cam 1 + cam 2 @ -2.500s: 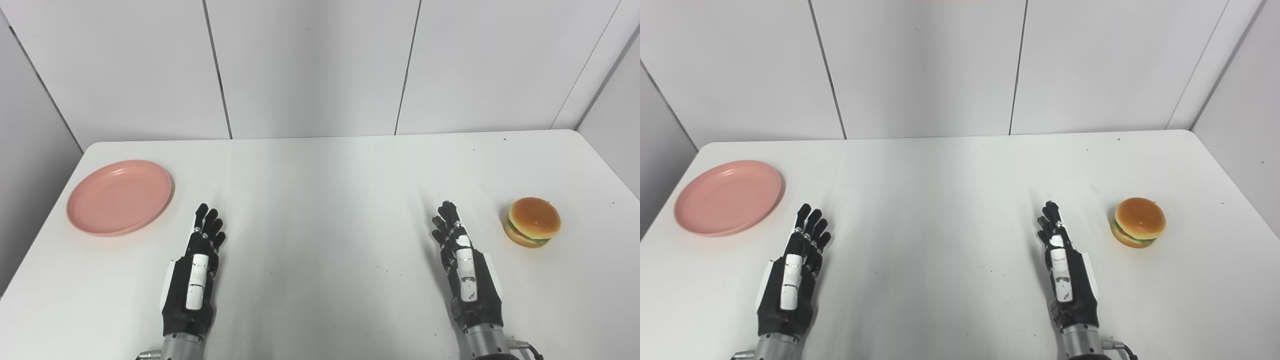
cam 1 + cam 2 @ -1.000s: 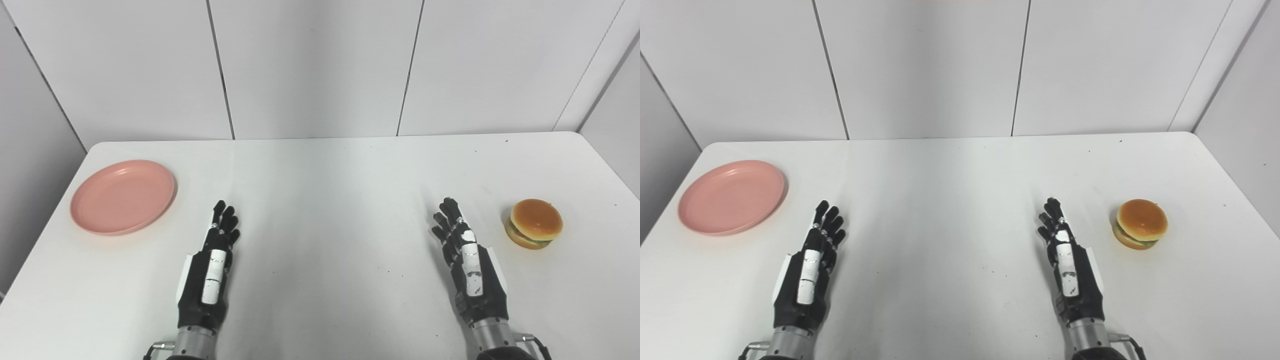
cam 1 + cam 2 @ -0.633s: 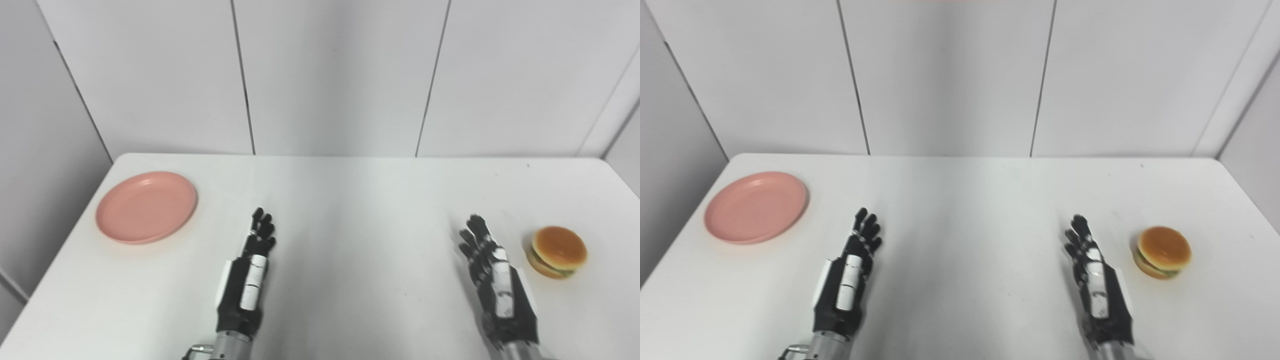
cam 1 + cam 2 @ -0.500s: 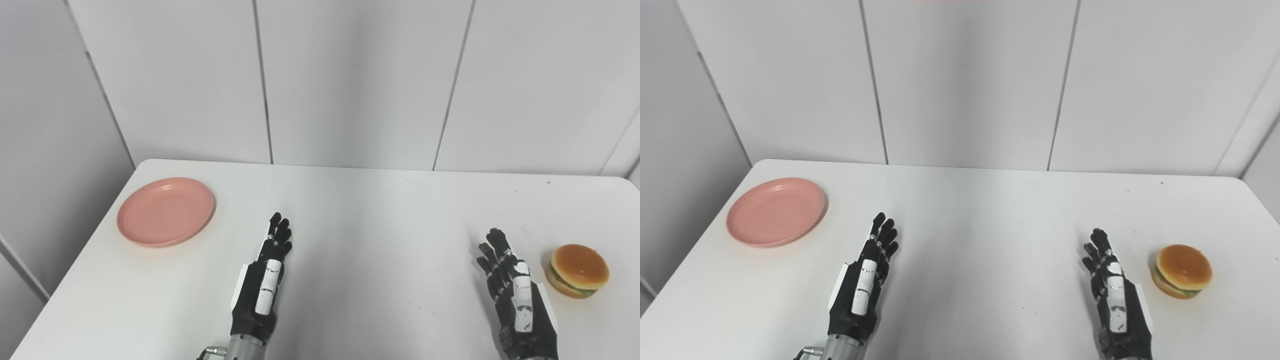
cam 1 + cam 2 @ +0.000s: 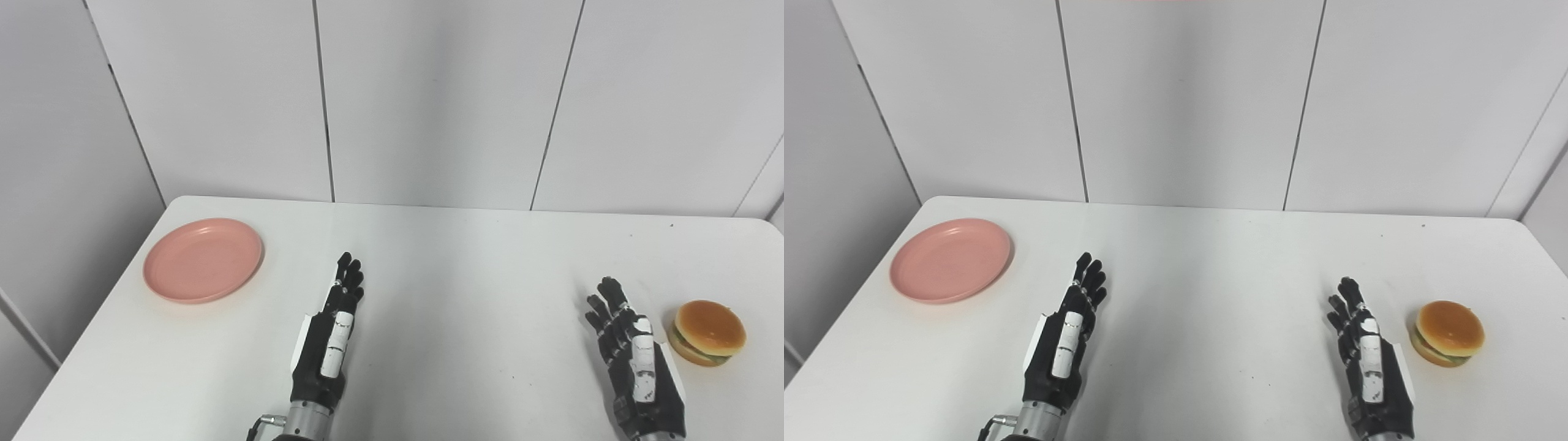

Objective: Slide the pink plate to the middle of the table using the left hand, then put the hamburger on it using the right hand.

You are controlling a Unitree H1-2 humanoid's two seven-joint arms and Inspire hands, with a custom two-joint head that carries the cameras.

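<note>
We hold our left hand [image 5: 327,343] and right hand [image 5: 637,367] empty, fingers extended, apparently just above the table [image 5: 465,275], with the pink plate [image 5: 203,260] ahead-left and the hamburger [image 5: 708,332] just right, awaiting reaches.

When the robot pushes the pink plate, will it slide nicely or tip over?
The pink plate looks flat and shallow and lies level on the smooth white table, so it will probably slide rather than tip. It looks like stiff plastic, likely light, so a gentle push should do. A push down on its raised rim might lift the far side a little.
</note>
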